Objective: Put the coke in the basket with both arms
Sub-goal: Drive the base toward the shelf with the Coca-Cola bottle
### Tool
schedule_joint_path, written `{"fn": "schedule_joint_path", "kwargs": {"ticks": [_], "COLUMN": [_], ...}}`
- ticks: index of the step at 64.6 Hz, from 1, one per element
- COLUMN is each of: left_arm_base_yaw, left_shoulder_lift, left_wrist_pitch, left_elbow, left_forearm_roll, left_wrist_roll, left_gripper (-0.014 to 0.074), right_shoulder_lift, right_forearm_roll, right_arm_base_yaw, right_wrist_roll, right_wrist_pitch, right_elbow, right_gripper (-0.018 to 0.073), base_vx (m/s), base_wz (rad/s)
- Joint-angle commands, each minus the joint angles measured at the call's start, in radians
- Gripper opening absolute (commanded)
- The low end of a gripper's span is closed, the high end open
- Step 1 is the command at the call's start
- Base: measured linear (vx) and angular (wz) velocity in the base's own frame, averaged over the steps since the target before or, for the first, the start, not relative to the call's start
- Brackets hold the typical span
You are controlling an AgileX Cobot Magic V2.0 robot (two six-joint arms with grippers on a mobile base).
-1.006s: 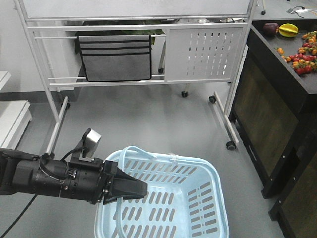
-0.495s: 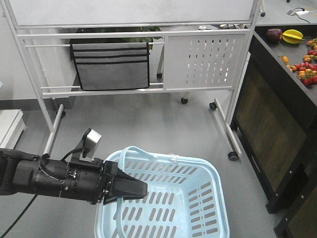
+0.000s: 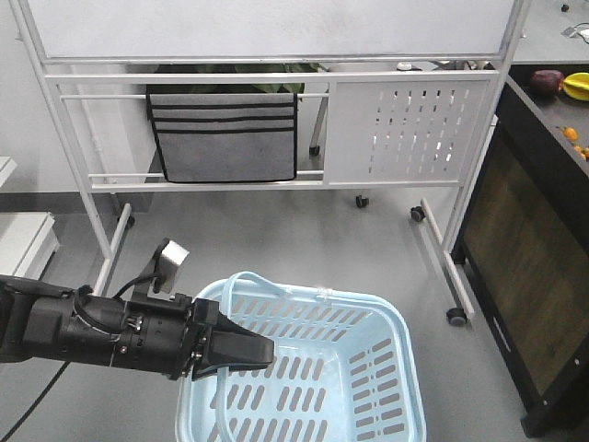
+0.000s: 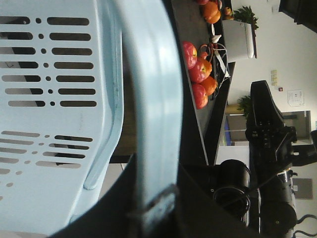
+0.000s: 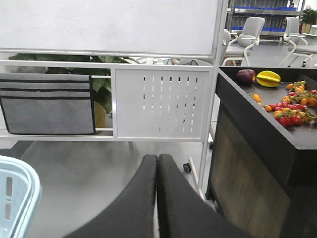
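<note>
"Backdrop looks different. What moved?"

"Everything behind me sits further toward the right of the front view than a second ago. That goes for the whiteboard stand [image 3: 276, 78] and its grey pouch [image 3: 225, 138]. The dark counter [image 3: 543, 239] is now pushed against the right edge, with only a little fruit [image 3: 563, 85] left in the upper right corner. My left pincer [image 3: 262, 351] and the basket [image 3: 398, 318] hold the same spot along the bottom of the frame."

"And your grip?"

"My left pincer [image 4: 153, 210] is clamped on the basket's handle [image 4: 153, 99]. In the left wrist view that pale blue strap runs up from between my fingers, and the slotted basket [image 4: 49, 104] wall fills the left of the frame."

"The other one?"

"My right pincer [image 5: 157, 161] is pressed closed on nothing, its two fingers touching along their length. The basket [image 5: 17, 191] shows there only as a rim in the lower left corner, well apart from the fingertips."
</note>
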Motion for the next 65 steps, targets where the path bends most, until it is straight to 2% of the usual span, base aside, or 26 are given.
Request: {"fn": "schedule_joint_path", "kwargs": {"ticks": [1,36,65], "left_arm_base_yaw": [-0.004,-0.004,-0.004], "left_shoulder_lift": [-0.044,-0.044,-0.044], "left_wrist_pitch": [0.081,0.081,0.081], "left_elbow": [-0.019,-0.019,-0.019], "left_forearm_roll": [-0.067,-0.067,-0.067], "left_wrist_roll": [0.007,0.007,0.007], "left_gripper": [-0.0006,-0.0006,-0.0006], "right_shoulder_lift": [-0.014,-0.014,-0.014], "right_forearm_roll": [-0.002,-0.002,-0.002], "right_arm_base_yaw": [-0.003,-0.003,-0.003], "right_wrist_roll": [-0.004,-0.004,-0.004], "right_wrist_pitch": [-0.078,-0.078,-0.078], "right_elbow": [0.011,0.011,0.011], "right_gripper": [-0.0010,-0.0010,-0.0010], "base_vx": [0.19,0.20,0.20], "base_wz": [0.05,0.11,0.48]}}
